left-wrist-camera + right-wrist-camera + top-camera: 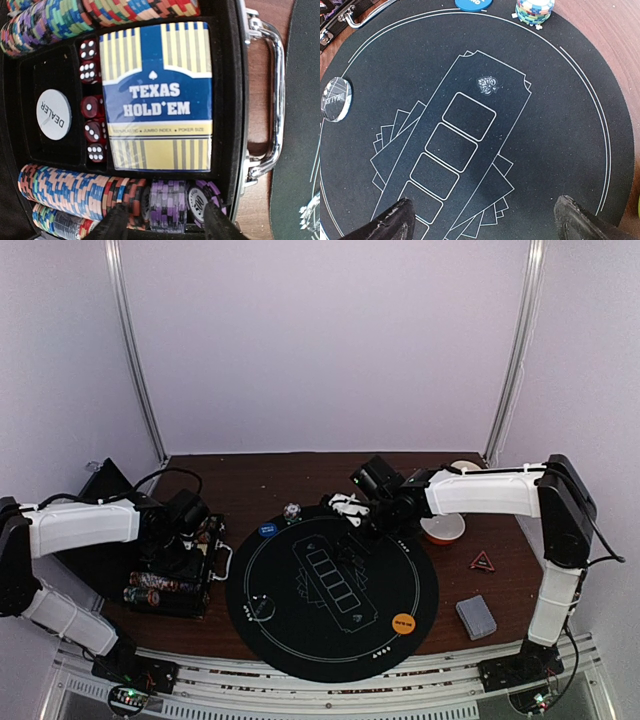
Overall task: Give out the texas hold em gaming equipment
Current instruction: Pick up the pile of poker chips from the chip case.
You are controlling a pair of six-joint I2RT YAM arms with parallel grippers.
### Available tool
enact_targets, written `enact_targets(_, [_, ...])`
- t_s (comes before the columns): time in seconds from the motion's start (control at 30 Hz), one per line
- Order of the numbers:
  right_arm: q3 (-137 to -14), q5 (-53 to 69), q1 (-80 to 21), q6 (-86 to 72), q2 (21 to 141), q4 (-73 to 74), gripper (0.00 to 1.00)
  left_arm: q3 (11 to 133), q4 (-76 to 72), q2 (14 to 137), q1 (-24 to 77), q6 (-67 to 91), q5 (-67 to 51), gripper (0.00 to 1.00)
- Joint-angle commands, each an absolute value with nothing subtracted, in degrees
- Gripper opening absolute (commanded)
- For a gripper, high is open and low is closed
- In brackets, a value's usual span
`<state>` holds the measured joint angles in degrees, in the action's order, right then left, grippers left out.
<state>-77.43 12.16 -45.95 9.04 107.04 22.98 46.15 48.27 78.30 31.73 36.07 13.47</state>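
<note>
Top view: on the surface, a round black mat carries a blue disc at its far-left edge, a clear disc near-left and an orange disc near-right. A red triangle and a grey-blue card deck lie near the surface's right edge.

Left wrist view: the left pincer straddles purple chips at the edge of the open case. I cannot tell whether it grips them.

Right wrist view: the right pincer gapes wide and empty above the mat. A chip stack stands at the mat's far edge.

pale lilac walls and metal corner posts behind a dark brown wooden table, in even light
</note>
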Motion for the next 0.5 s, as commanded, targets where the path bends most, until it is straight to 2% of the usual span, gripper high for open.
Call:
enact_targets(0.0, [-78.68,12.81,-46.24,9.02,107.64,24.81,1.00,46.75,50.53,77.23,32.39,37.82,12.10,0.49])
enact_targets(0.37, [-79.53,13.27,-46.18,8.82,108.23,25.50,1.00,48.15,51.14,75.42,32.80,37.03,13.27,0.49])
enact_targets(0.47, [-79.94,13.44,-46.21,8.79,108.37,25.77,1.00,46.74,50.74,75.55,32.80,38.02,11.88,0.44])
